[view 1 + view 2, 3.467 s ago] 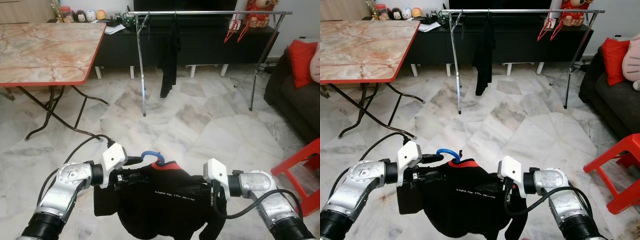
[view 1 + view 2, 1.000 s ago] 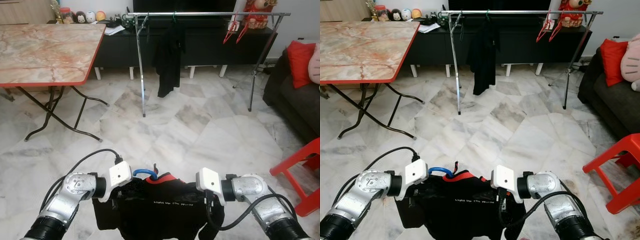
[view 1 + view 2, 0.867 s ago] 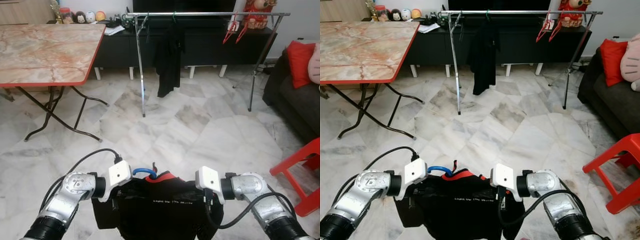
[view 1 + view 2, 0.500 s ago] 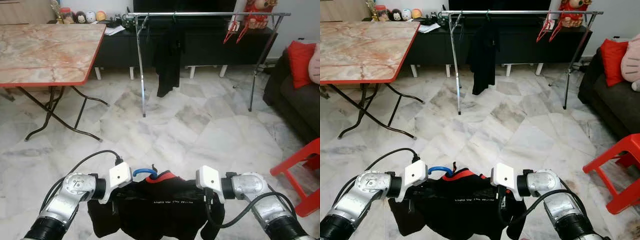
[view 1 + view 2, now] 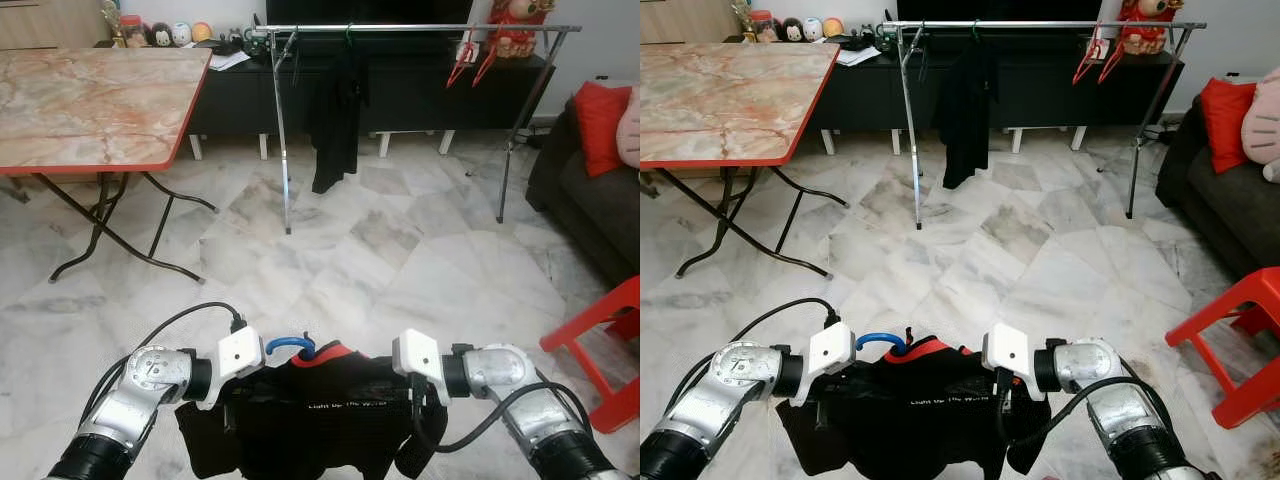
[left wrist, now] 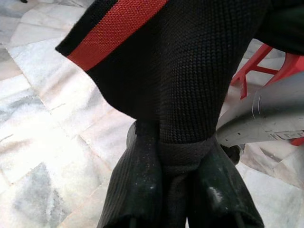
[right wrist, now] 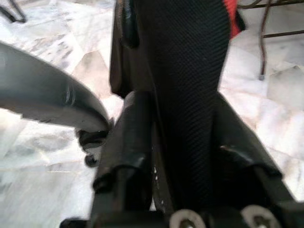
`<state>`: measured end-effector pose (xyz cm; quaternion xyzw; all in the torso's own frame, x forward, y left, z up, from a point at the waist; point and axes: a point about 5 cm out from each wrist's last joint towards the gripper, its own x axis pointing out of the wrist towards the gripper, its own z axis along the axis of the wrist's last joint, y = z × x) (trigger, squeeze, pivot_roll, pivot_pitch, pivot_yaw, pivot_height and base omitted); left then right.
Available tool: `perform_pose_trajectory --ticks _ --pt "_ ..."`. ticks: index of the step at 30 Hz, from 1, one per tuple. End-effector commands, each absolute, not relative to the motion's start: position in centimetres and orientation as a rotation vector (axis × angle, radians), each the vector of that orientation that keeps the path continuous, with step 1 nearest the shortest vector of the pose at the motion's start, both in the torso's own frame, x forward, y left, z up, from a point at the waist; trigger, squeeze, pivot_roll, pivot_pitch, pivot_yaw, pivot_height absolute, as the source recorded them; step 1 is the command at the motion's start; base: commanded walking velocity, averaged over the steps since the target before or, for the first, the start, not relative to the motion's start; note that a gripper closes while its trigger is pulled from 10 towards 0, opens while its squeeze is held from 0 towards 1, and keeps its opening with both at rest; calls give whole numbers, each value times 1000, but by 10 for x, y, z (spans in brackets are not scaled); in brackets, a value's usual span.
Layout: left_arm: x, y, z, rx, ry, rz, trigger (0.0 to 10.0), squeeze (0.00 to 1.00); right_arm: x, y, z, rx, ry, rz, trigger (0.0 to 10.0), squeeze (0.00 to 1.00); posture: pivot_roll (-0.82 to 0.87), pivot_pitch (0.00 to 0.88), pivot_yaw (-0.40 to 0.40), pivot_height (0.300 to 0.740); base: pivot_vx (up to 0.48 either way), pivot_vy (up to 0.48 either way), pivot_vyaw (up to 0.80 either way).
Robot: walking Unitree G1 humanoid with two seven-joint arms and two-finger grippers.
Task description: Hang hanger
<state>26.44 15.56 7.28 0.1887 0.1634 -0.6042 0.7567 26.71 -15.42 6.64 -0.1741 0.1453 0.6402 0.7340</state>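
Low in front, the left gripper (image 6: 178,156) and right gripper (image 7: 183,142) each pinch an end of a black shirt (image 5: 320,415) on a blue-hooked hanger (image 5: 290,345), stretched crosswise, hook up. White chest lettering is too small to read. Bare marble floor (image 5: 400,260) lies ahead; table (image 5: 95,95) left, red stool (image 5: 600,335) right. Beyond stands the rack (image 5: 410,27) with a black garment (image 5: 335,115).

I'm looking down at two silver, rounded forearms, each ending in a white boxy wrist housing. The left arm (image 5: 140,385) and right arm (image 5: 505,385) are each trailing a looping black cable.
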Motion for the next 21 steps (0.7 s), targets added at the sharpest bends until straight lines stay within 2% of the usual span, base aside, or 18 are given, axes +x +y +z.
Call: perform_pose_trajectory --ticks 1,21 --pt "271 158 82 403 310 -1271 0 0 264 -155 67 -410 339 1465 10000 1000 -23 0 -43 740 0 0 0" --pt "272 169 79 473 349 -1276 0 0 267 -187 87 -502 415 1469 10000 1000 -46 0 -34 740 0 0 0"
